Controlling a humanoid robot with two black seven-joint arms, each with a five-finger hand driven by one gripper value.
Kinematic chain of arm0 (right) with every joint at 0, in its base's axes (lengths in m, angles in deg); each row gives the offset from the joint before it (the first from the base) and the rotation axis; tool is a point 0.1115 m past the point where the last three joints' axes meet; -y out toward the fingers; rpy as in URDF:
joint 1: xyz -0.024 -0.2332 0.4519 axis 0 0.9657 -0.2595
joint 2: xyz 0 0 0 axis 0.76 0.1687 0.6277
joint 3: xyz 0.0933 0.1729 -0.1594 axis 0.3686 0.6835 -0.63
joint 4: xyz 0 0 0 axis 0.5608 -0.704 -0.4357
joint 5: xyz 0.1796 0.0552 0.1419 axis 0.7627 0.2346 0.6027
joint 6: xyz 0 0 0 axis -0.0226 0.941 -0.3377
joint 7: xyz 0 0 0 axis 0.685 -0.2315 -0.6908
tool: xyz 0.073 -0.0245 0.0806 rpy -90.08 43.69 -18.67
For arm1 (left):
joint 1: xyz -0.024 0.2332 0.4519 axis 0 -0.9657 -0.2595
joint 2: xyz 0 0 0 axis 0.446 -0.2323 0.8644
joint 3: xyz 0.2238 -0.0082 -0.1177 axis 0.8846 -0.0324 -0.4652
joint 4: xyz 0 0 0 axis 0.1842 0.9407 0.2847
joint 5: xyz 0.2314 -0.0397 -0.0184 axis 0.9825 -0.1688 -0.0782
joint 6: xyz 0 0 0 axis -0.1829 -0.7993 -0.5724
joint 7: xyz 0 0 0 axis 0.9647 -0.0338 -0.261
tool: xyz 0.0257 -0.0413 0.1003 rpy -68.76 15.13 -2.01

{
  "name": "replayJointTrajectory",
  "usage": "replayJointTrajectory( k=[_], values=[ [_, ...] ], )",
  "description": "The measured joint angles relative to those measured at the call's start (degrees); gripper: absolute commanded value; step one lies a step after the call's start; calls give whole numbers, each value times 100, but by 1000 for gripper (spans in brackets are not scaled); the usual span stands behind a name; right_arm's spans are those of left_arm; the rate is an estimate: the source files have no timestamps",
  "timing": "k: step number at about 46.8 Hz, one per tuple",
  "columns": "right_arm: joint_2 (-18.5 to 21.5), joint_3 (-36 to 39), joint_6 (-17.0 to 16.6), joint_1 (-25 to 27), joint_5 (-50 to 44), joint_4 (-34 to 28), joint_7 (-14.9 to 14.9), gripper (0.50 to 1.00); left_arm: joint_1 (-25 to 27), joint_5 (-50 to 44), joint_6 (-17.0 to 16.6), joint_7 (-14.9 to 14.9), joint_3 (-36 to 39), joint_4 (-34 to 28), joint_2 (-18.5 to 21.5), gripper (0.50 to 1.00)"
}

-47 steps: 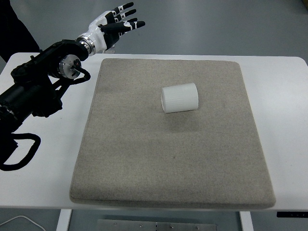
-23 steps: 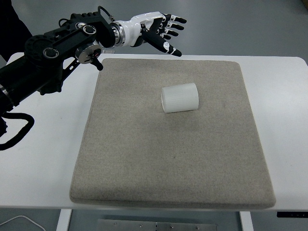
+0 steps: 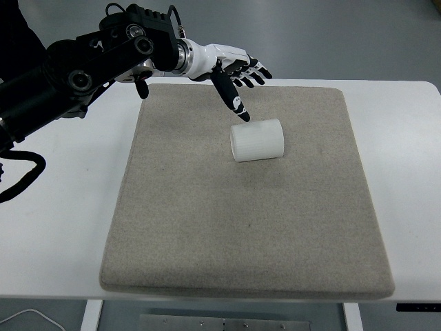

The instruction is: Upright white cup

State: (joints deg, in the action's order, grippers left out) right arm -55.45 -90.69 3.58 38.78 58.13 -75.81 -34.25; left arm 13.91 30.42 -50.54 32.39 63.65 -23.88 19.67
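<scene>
Arm: your left arm (image 3: 76, 72) reaches in from the left edge across the far corner of the table (image 3: 413, 138).
Hand: your left hand (image 3: 231, 69) hangs over the far edge of the mat (image 3: 207, 227), fingers apart and holding nothing, thumb pointing down toward the cup without touching it.
Cup: the white cup (image 3: 258, 140) lies on its side on the mat, right of centre in the far half, its closed end facing left and its ribbed wall toward you.
Done: by the look of it, you have the hand just beside the cup and nothing more; no grasp is made.
Left: you have yet to close on the cup, tip it up and set it standing on the mat.
Other arm: your right arm does not show.
</scene>
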Motion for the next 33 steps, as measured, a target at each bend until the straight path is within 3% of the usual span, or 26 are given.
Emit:
replayJointTrajectory(
  k=[13, 33],
  values=[
    [0, -1, 0, 0, 0, 2, -1, 930, -30, 390, -57, 7, 196, 4, -353, 992],
    [0, 0, 0, 0, 0, 0, -2, 930, -63, 629, -175, 103, 459, 161, -483, 992]
  ],
)
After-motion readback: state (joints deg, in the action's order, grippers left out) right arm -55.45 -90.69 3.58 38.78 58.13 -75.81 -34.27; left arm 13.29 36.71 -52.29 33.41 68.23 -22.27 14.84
